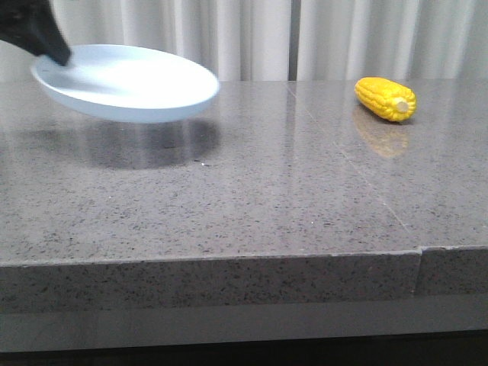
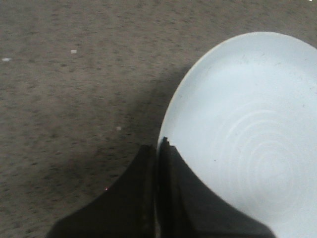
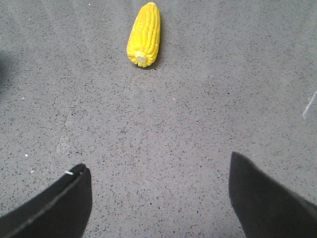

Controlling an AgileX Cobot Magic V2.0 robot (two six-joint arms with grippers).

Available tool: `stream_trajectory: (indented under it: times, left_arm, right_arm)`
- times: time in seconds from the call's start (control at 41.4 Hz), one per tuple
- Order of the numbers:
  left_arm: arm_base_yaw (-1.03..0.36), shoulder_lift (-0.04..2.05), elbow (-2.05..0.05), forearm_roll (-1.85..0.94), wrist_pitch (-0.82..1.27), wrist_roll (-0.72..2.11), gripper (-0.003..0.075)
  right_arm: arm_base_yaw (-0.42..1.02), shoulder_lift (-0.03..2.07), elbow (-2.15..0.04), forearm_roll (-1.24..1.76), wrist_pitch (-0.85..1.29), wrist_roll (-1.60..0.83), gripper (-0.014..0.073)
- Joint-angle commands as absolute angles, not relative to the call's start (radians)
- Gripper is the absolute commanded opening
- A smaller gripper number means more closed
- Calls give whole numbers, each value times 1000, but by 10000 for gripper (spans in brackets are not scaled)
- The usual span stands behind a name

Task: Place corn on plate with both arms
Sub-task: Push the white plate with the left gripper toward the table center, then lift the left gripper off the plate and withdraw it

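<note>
**Plate held in the air, corn lying alone on the counter**

Nearest me is the front edge of the grey speckled counter (image 1: 229,221), polished enough to throw reflections. Over its far left part, at about 10 o'clock from the middle of the counter, the pale blue plate (image 1: 130,82) hangs clear of the stone, tilted a little, with its shadow on the surface beneath. The left claw (image 2: 157,193) has it by the rim: in the left wrist view the 2 black fingers (image 2: 183,198) are pressed together on the edge of the plate (image 2: 247,129), one above and one below. Only a black tip of that claw (image 1: 34,34) shows at the plate's far left from the front.

The right claw (image 3: 158,198) is spread wide with nothing between its 2 fingers (image 3: 54,208), hovering over bare counter (image 3: 198,114).

Farther back, at about 2 o'clock, the yellow corn (image 1: 386,98) lies on its side on the counter, well apart from the plate, pale stub end toward the front. In the right wrist view the corn (image 3: 144,33) lies well beyond the fingertips. White curtains (image 1: 252,34) hang behind.
</note>
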State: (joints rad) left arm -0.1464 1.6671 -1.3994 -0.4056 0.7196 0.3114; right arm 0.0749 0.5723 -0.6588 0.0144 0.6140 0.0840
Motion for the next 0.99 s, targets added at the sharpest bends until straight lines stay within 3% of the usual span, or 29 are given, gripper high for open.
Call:
stream_trajectory:
  times: [0.0, 0.193, 0.459, 0.532, 0.677, 0.75, 0.822, 0.967]
  left_arm:
    - [-223, 1636, -1429, -444, 671, 312, -20]
    - [-328, 1703, -1429, -444, 597, 312, -20]
    - [-354, 1778, -1429, -505, 566, 304, 1]
    - [-354, 1786, -1429, -505, 574, 304, 78]
    - [-354, 1781, -1429, -499, 578, 304, 351]
    - [-354, 1759, -1429, -469, 574, 304, 449]
    - [-354, 1724, -1429, -426, 576, 304, 490]
    - [-364, 1622, -1429, -395, 615, 304, 493]
  right_arm:
    - [70, 583, -692, 8, 550, 75, 595]
    - [70, 583, -692, 8, 550, 75, 595]
    - [70, 583, -692, 8, 550, 75, 595]
    - [70, 583, -692, 8, 550, 75, 595]
    - [70, 583, -692, 8, 550, 75, 595]
    - [70, 583, -692, 8, 550, 75, 595]
    - [70, 583, -692, 8, 550, 75, 595]
    - [70, 583, -692, 8, 550, 75, 595]
